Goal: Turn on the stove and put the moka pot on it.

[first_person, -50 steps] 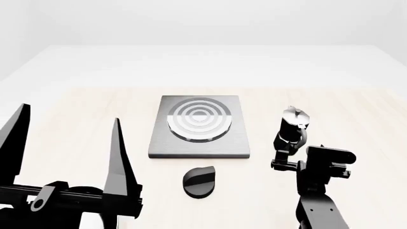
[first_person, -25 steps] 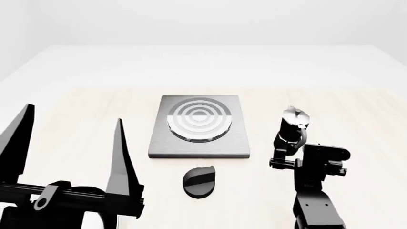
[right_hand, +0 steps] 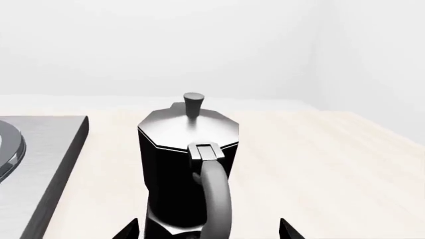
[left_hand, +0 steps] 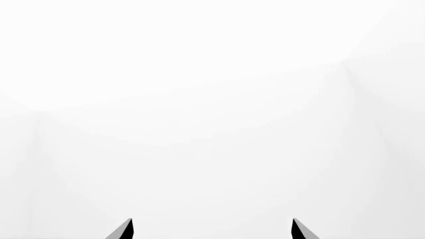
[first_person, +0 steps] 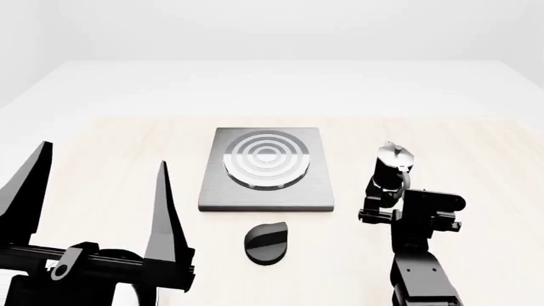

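Right gripper (first_person: 380,213) advanced; upright moka pot's (right_hand: 188,169) handle faces it.

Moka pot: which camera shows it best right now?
The right wrist view: the moka pot stands large near the middle, lid, knob and handle clear. In the head view it is small, its base behind the right gripper. The left wrist view misses it.

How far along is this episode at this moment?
Nothing looks done: the moka pot stands on the table right of the stove, whose burner is bare. In hand: the open right gripper straddles the pot's handle. Whether the knob was turned, I cannot tell. Left: grasp, lift, place.
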Robot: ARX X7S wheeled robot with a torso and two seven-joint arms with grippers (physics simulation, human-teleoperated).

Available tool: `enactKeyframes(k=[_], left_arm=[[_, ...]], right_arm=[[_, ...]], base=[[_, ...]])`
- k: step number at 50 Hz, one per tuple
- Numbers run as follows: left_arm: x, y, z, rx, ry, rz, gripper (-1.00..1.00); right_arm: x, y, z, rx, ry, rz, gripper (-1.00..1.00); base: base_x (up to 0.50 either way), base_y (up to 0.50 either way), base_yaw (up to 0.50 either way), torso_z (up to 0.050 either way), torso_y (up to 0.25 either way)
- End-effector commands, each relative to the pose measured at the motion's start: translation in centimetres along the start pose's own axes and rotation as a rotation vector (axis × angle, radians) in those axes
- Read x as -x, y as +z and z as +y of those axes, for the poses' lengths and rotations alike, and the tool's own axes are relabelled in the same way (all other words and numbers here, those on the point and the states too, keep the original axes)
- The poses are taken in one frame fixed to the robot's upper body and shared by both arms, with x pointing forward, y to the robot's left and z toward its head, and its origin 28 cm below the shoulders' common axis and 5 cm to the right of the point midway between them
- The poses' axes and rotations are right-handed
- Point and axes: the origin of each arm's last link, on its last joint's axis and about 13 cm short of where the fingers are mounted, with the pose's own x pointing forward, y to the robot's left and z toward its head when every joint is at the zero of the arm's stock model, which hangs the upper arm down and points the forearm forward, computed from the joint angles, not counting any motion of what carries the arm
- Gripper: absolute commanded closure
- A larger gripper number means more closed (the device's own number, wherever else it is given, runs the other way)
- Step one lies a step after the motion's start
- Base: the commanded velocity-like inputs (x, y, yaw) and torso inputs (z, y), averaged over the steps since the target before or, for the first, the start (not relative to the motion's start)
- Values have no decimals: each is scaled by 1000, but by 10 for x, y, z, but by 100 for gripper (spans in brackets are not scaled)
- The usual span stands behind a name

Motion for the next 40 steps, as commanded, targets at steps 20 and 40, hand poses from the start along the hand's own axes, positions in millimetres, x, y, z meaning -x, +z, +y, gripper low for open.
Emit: enactKeyframes(k=[20, 40], left_arm=[[-1, -2, -2, 7, -9, 6, -100], [0, -3, -3, 15, -15, 10, -100]], right_arm=[[-8, -4, 0, 20, -11, 12, -100], [8, 6, 3, -5, 13, -54, 100]], base=[[0, 0, 0, 0, 0], [0, 0, 0, 0, 0]])
